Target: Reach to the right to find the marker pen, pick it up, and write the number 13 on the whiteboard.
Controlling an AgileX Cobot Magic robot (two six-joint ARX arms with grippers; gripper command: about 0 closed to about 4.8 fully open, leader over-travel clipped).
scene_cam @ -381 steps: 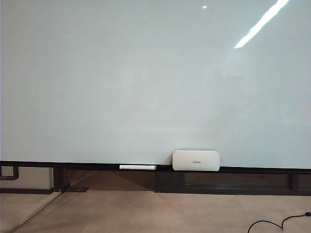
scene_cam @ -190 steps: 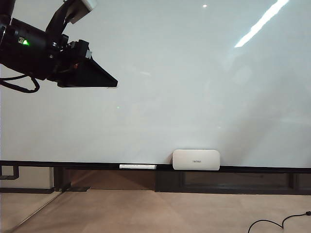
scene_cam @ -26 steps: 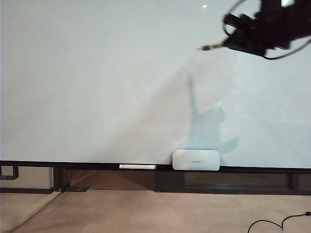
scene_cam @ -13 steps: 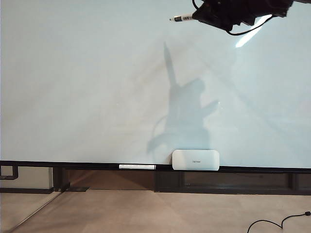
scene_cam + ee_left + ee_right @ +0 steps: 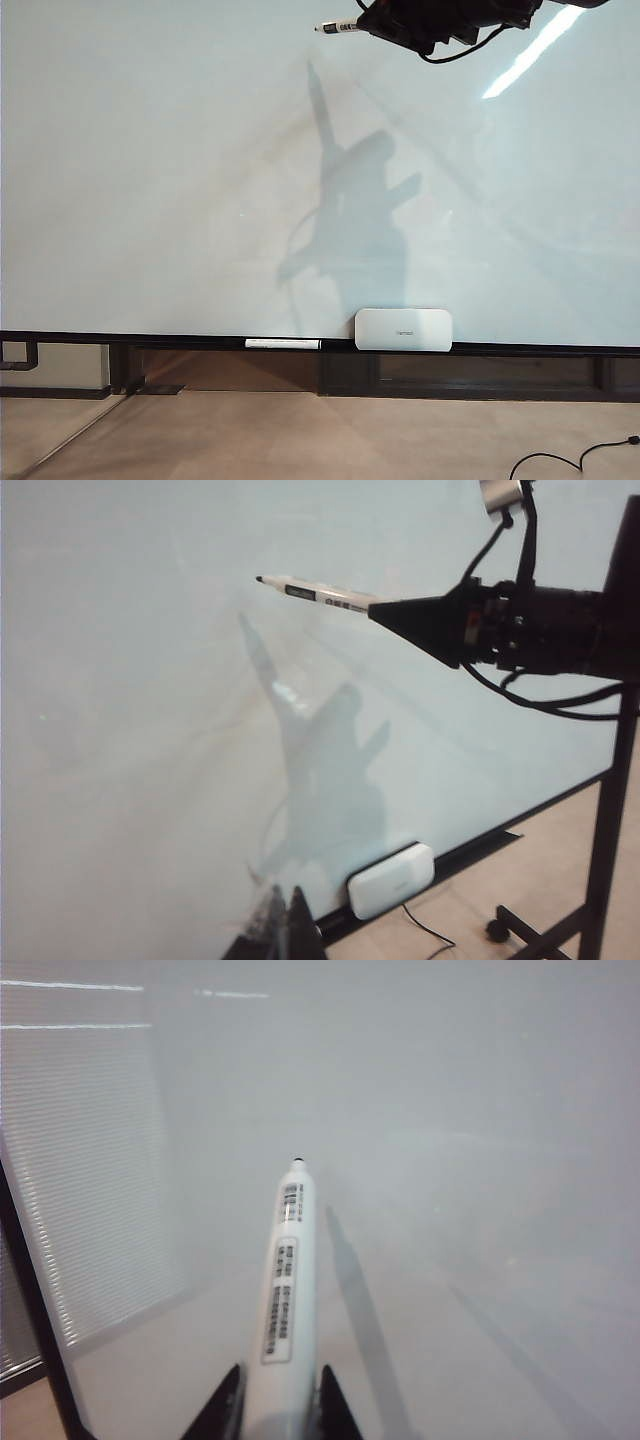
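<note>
Now we hold the marker pen point(image 5: 338, 27) in our right end effector point(image 5: 372, 24), high up near the top of the whiteboard point(image 5: 160, 170). The two fingers pinch the pen's back end, and its black tip pointing at the board. In the right wrist view the tip point(image 5: 297, 1164) looks close to the board, but we cannot tell if it touches. No number 13 is on the board yet.

Our left end effector point(image 5: 290, 932) shows only as dark tips low in its own view, and it is shut with nothing in it.

What could go wrong? We think the pen may slip or tilt if we push too hard, as only its end is pinched. If we push too softly, the lines may come out faint or broken. We are also so high that the strokes may run out of room.

A white box point(image 5: 403, 329) sits on the dark rail point(image 5: 150, 340), with another pen point(image 5: 283, 344) beside it. Both are far below. Nothing blocks the way.
</note>
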